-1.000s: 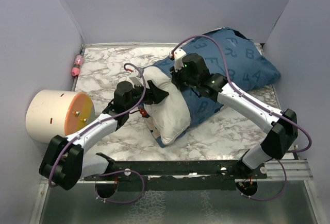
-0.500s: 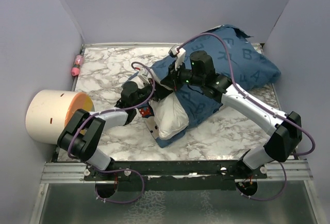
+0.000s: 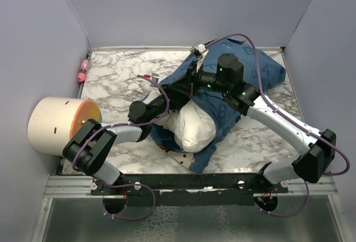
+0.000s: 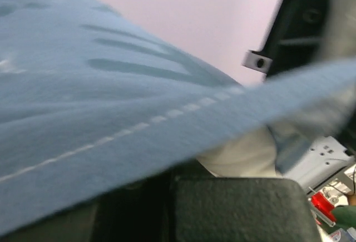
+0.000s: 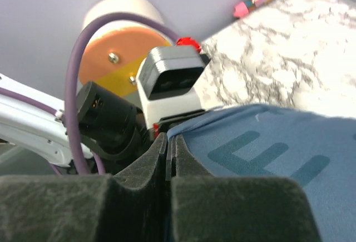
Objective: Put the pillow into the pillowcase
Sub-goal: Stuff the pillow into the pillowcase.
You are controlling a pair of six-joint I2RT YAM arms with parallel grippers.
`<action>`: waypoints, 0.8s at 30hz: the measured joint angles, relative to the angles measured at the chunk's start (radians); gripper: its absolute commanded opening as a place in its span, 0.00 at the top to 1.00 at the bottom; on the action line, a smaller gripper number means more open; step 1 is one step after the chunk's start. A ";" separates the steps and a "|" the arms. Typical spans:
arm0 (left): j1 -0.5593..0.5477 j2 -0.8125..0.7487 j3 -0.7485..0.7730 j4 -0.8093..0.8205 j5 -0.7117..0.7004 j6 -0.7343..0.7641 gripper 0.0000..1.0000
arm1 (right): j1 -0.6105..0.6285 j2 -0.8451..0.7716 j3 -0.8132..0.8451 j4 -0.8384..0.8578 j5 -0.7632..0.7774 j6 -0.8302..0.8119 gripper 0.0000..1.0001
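With left gripper (image 3: 166,103) and right gripper (image 5: 168,147) clamped, it seems, on the pillowcase (image 3: 250,72) mouth, we must next draw it over the half-covered pillow (image 3: 192,129).

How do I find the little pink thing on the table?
Start at the big cream cylinder with the orange face. Follow the white marble tabletop away from the arms to the small pink tube by the wall. Nothing else there is pink.
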 measured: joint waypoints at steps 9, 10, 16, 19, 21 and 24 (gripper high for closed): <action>0.010 0.216 -0.007 0.151 -0.029 -0.070 1.00 | 0.019 -0.060 -0.130 0.035 0.081 -0.011 0.99; 0.011 0.267 -0.022 0.150 -0.035 -0.075 0.96 | 0.023 -0.064 -0.177 0.026 0.098 -0.018 0.99; 0.009 0.261 -0.130 0.149 -0.068 -0.072 0.59 | 0.058 -0.153 -0.354 0.014 0.143 -0.061 0.71; 0.013 0.203 -0.153 0.134 -0.103 -0.059 0.41 | 0.085 -0.228 -0.351 -0.004 0.129 -0.089 0.49; 0.022 0.138 -0.170 0.088 -0.129 -0.051 0.33 | 0.101 -0.282 -0.336 -0.037 0.128 -0.113 0.37; 0.034 -0.006 -0.194 -0.074 -0.144 -0.034 0.30 | 0.109 -0.363 -0.303 -0.090 0.145 -0.145 0.24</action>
